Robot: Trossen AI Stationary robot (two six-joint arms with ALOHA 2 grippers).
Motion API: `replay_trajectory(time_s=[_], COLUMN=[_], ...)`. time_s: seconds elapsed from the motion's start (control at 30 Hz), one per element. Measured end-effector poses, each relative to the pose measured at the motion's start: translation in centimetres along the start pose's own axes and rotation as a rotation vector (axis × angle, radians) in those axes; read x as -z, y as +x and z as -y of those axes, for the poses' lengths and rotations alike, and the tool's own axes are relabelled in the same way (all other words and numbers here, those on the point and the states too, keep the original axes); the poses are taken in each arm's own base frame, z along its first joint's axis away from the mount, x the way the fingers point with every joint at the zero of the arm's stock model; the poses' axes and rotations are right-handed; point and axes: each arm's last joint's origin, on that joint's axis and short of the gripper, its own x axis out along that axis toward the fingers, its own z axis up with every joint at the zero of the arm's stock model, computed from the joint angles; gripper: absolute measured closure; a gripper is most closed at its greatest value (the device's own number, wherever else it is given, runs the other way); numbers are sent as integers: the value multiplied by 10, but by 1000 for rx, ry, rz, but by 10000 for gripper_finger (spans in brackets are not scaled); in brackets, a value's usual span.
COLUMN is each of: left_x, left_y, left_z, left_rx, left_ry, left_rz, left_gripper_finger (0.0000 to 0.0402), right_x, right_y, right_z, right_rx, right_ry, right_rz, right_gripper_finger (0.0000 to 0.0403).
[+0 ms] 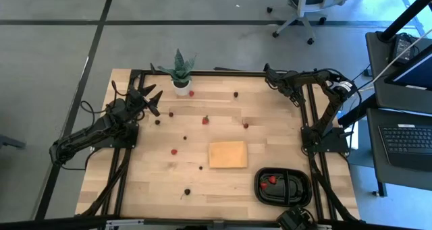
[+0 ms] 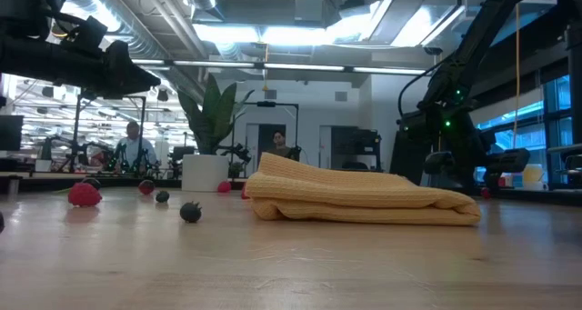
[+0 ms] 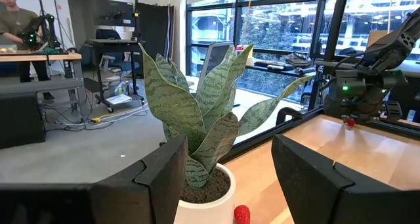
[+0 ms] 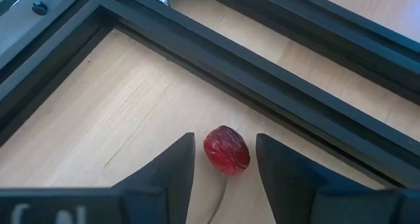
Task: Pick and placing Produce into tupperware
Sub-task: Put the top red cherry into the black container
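- Your right gripper [image 4: 224, 165] sits low in the far right corner of the table, right by the dark frame rails [image 4: 275, 86].
- Its fingers [image 4: 172, 166] stand narrowly apart with a red berry [image 4: 226, 150] between them; a slim gap shows on each side, so they are not touching it.
- The berry rests on the wood, its thin stem pointing back toward the gripper.
- Your left gripper [image 1: 150, 95] hovers at the far left of the table, fingers [image 3: 164, 178] spread wide and holding nothing.
- Straight ahead of it stands the plant [image 3: 200, 129] in a white pot [image 3: 209, 204], with a red piece [image 3: 242, 215] just beside the pot.
- More red and dark pieces lie scattered on the table [image 1: 135, 183] between the two arms, one red piece [image 1: 205, 120] about midway.
- The tray [image 1: 301, 187] sits on the near right, well away from both grippers, with red pieces [image 1: 272, 179] in it.
- A tan pad [image 1: 228, 154] lies just left of the tray.
- People [image 2: 135, 146] show in the room beyond the table.
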Motion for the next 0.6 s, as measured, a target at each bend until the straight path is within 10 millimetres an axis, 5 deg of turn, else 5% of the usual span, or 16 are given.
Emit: replay_trajectory(time_s=[0.27, 0.6], left_x=[0, 0], left_y=[0, 0], left_z=[0, 0], left_rx=[0, 0], left_ry=[0, 0], left_rz=[0, 0], left_gripper_finger=[186, 186], right_x=[-1, 2], right_y=[-1, -4], right_z=[2, 4], right_rx=[12, 22], right_ry=[-11, -8], right_rz=[-2, -10], right_gripper_finger=[258, 325])
